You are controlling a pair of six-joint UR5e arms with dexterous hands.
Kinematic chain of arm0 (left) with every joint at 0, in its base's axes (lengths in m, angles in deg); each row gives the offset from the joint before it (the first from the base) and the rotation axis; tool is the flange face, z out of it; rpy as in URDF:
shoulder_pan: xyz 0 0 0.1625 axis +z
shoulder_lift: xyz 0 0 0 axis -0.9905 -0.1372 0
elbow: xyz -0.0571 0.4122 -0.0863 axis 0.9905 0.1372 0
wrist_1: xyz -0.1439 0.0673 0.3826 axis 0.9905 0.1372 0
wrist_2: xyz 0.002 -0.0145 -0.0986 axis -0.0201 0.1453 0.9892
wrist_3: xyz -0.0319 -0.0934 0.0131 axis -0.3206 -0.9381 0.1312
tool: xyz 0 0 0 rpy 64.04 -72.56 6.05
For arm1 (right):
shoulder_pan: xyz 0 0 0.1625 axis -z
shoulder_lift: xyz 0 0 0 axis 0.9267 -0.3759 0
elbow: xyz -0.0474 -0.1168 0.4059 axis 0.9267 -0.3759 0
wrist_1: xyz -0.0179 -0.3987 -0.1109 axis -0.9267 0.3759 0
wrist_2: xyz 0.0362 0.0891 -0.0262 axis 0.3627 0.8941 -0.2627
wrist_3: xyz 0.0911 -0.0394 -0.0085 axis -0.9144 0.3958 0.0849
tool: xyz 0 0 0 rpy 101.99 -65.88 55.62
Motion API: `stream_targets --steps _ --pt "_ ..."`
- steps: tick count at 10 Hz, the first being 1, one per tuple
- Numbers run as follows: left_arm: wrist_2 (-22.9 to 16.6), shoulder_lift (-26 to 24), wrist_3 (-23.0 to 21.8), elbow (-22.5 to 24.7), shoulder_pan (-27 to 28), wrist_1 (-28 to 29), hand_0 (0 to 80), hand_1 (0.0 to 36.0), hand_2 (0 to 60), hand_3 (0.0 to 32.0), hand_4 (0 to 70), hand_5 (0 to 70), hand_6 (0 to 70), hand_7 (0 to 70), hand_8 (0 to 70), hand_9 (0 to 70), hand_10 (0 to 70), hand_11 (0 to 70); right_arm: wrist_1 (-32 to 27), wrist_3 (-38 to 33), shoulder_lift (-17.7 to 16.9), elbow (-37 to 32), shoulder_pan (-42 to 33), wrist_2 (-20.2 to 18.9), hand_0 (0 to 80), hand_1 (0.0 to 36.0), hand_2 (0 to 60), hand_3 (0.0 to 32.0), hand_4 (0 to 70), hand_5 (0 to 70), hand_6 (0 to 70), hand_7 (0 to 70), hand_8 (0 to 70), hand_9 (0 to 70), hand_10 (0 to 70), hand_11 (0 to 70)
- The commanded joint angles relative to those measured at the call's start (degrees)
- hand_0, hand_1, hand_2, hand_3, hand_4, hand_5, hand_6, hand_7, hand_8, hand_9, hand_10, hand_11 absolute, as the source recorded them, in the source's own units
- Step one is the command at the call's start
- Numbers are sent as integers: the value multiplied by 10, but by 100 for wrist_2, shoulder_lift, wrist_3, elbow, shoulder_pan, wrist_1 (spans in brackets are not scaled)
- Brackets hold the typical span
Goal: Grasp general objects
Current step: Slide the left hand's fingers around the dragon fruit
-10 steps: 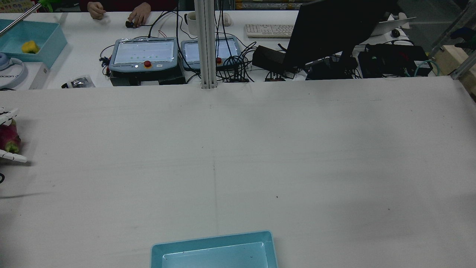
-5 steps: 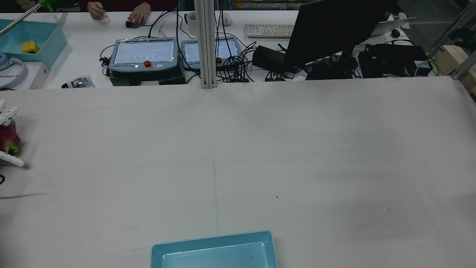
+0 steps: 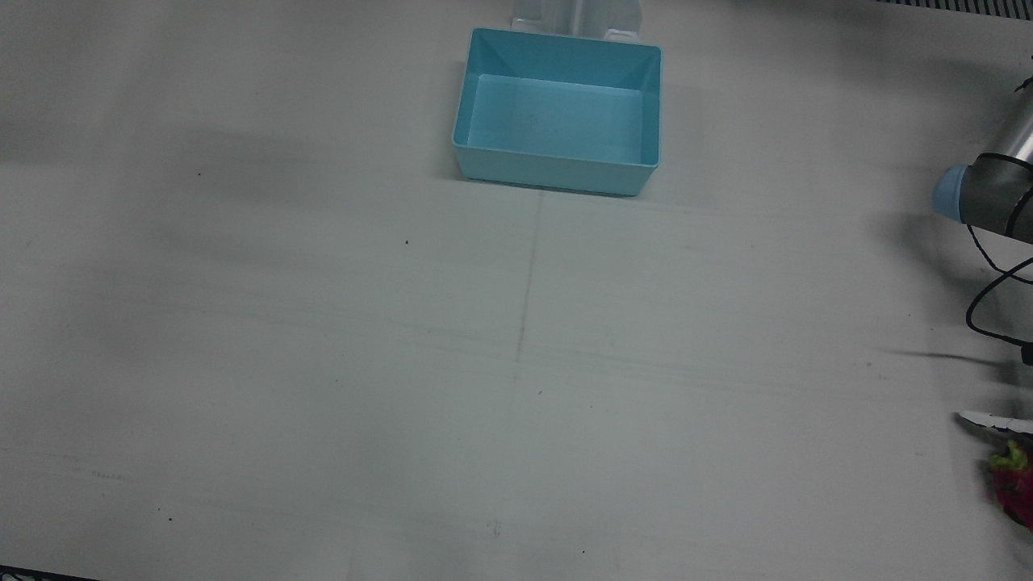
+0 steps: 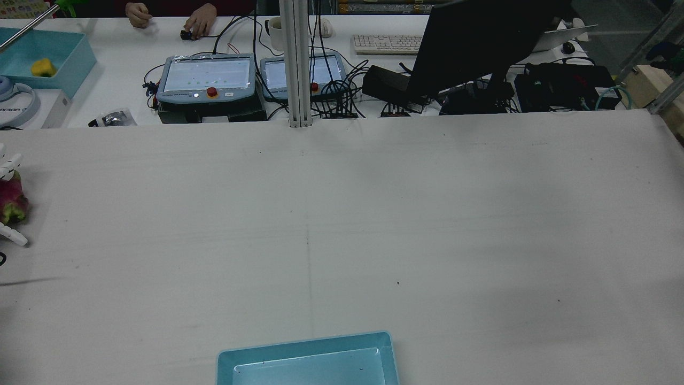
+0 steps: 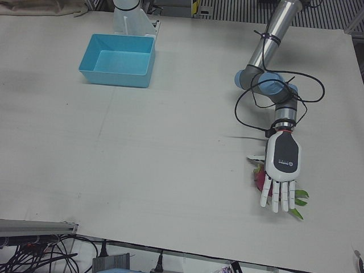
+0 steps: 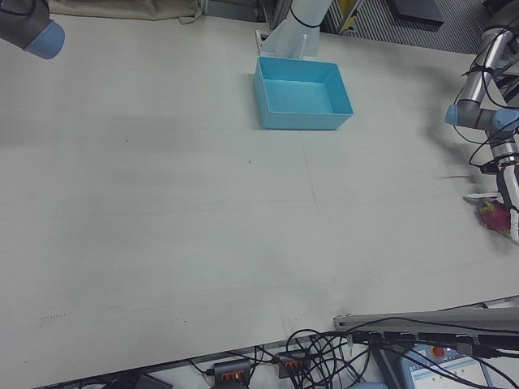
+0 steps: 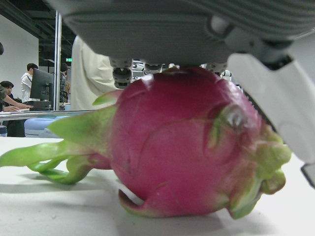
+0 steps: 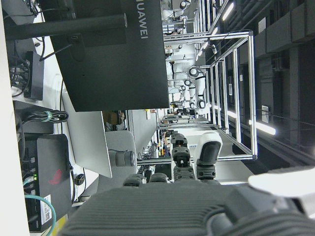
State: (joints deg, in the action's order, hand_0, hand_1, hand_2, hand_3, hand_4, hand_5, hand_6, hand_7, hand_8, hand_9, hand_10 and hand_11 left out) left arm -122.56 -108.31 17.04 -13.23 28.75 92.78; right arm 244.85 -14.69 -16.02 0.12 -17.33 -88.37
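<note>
A pink dragon fruit (image 5: 259,177) with green leaf tips lies on the white table near its edge, on my left arm's side. It also shows in the rear view (image 4: 12,199), the front view (image 3: 1015,486) and the right-front view (image 6: 491,216). My left hand (image 5: 282,169) hovers flat right over the dragon fruit, open. Its fingers (image 4: 12,159) are stretched out past the fruit and do not grip it. The left hand view shows the fruit (image 7: 182,142) resting on the table just under the palm. My right hand (image 8: 187,196) shows only in its own view, held high, open and empty.
An empty light-blue bin (image 3: 557,171) stands mid-table near the pedestals; it also shows in the left-front view (image 5: 114,77) and the right-front view (image 6: 304,120). The left arm's cable (image 5: 250,108) loops above the hand. Monitors, pendants and cables lie beyond the far edge (image 4: 208,80).
In the rear view my left hand has slid slightly toward the view's left edge and has closed a little. The dragon fruit has stayed on the table.
</note>
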Motion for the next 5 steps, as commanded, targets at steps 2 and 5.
stream_targets --steps 2,5 --pt "263 -18 6 -114 351 -13 535 217 48 0 0 3 0 59 0 0 0 0 0 0 0 0 0 0 0 0 0 0 0 0 0 0 0 0 0 0" --pt "272 -18 6 -106 388 -22 476 138 97 0 160 99 80 264 63 38 25 44 0 0 0 0 0 0 0 0 0 0 0 0 0 0 0 0 0 0"
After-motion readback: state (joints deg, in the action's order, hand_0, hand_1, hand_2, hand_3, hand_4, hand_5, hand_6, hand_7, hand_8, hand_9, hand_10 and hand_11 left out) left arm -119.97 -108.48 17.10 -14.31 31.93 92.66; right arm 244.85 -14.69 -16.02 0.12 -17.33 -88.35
